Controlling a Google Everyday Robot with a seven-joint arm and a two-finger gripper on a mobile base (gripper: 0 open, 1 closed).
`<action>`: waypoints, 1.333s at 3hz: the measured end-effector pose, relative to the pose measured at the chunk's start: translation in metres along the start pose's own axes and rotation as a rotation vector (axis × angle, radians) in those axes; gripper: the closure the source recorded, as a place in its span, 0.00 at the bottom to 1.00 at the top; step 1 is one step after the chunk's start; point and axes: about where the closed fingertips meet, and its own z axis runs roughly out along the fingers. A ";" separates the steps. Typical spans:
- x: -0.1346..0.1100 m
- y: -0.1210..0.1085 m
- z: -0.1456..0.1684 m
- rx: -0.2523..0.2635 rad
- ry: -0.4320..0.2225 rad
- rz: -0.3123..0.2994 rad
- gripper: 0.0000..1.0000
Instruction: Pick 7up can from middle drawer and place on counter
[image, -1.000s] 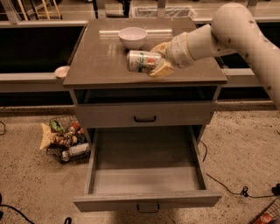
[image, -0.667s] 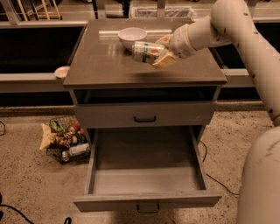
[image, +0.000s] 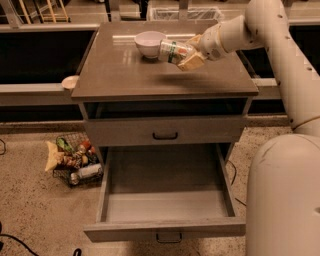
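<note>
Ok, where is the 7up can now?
In the camera view, the 7up can is held sideways in the gripper, above the back part of the counter and just right of the white bowl.

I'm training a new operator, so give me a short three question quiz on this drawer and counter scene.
1. True or false: the middle drawer stands open with nothing in it.
2. Which thing is nearest the 7up can? A) the white bowl B) the floor basket C) the drawer handle
3. Fill in: the gripper, over the counter, is shut on the ____.
Key: 1 true; 2 A; 3 7up can.
</note>
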 end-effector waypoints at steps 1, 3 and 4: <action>0.017 -0.009 0.006 -0.006 -0.007 0.083 0.51; 0.028 -0.012 0.009 -0.029 -0.010 0.144 0.03; 0.029 -0.013 0.006 -0.028 -0.016 0.154 0.00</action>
